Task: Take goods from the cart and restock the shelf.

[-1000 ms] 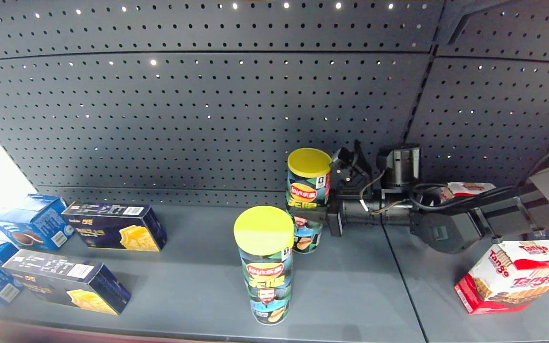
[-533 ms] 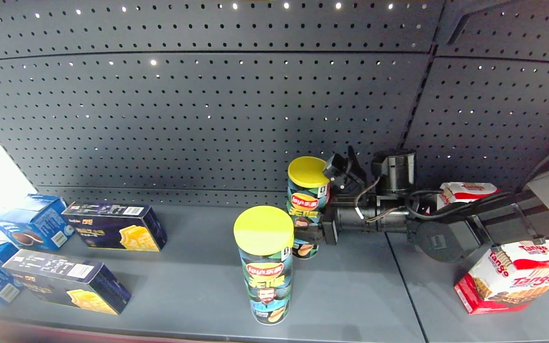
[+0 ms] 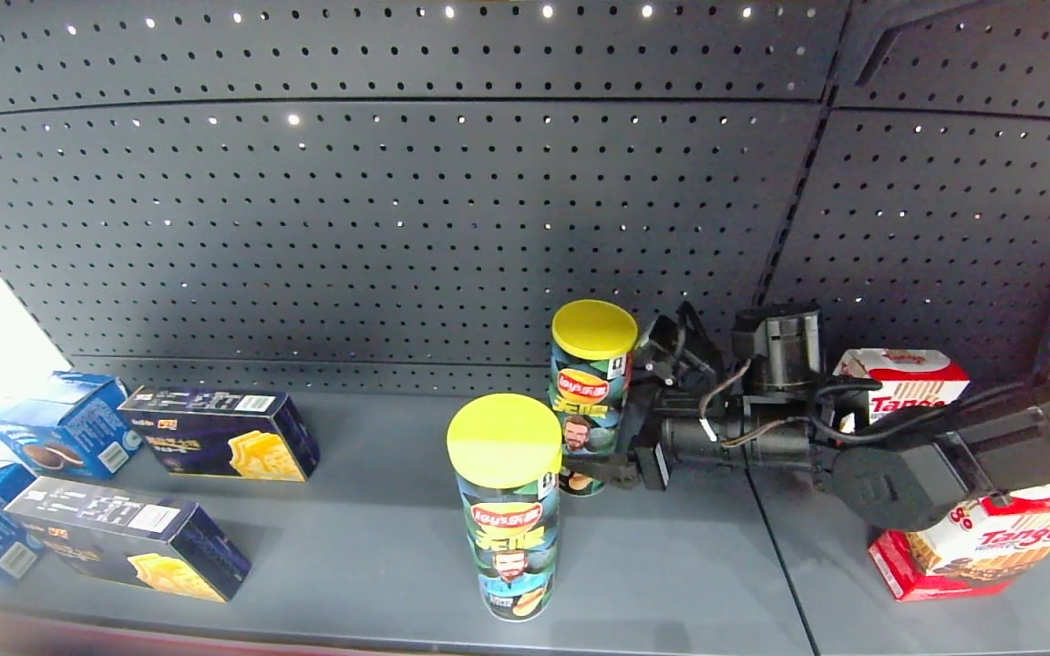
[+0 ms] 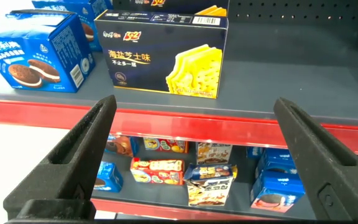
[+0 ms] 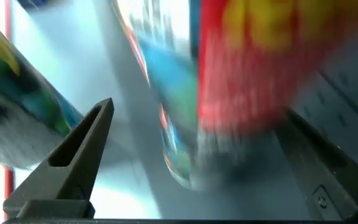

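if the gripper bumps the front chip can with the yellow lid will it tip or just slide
Likely tips: the front can stands upright, tall on a narrow base. Being round, it would probably roll once down on the flat shelf. Its wall looks rigid, so it should hold shape when gripped.

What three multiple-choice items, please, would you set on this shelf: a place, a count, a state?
1. Where is the rear chip can? A: standing on the shelf behind the front can. B: lying on its side. C: in a cart.
2. How many yellow lids? A: one. B: two. C: four.
3. The left pincer is: A: open. B: shut empty. C: shut on a can.
Key: 1A, it stands upright there; 2B, one per can; 3A, its fingers are wide apart.
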Motion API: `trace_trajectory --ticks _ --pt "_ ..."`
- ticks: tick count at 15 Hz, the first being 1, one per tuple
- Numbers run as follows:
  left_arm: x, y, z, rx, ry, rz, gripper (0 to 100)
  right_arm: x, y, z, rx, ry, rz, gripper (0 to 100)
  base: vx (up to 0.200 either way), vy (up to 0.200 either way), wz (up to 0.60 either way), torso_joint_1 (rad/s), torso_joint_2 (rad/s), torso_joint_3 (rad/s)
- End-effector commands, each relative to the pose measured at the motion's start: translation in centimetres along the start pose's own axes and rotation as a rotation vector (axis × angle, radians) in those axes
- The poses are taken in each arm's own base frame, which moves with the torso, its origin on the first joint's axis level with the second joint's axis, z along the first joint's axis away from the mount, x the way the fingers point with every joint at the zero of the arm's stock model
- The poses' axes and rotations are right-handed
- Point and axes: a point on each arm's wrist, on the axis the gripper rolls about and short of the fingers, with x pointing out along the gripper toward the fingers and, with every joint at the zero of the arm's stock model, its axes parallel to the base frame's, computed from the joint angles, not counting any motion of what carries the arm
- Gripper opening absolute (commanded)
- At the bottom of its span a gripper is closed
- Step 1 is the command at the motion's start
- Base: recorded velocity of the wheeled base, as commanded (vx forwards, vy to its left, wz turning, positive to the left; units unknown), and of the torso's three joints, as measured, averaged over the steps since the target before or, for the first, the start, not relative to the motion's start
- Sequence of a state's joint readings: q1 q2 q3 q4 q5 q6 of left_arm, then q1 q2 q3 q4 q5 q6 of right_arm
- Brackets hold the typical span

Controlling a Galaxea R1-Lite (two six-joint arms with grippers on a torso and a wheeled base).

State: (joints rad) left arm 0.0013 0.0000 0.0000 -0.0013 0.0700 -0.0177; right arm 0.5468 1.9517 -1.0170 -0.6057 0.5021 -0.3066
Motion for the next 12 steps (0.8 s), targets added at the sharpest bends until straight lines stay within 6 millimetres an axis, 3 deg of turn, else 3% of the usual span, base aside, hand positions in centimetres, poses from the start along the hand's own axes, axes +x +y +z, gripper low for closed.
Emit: trace_trajectory --ticks 1,12 --pt "0.0 0.0 0.0 -0.001 0.0 0.001 100 -1.3 0.4 0.0 -0.005 0.018 -0.039 100 0.0 0.0 0.0 0.0 0.0 0.0" --pt "0.0 0.0 0.0 -0.001 0.0 0.001 100 -2.4 -0.9 -1.2 0.017 0.084 -0.187 100 0.0 0.0 0.0 0.0 0.0 0.0"
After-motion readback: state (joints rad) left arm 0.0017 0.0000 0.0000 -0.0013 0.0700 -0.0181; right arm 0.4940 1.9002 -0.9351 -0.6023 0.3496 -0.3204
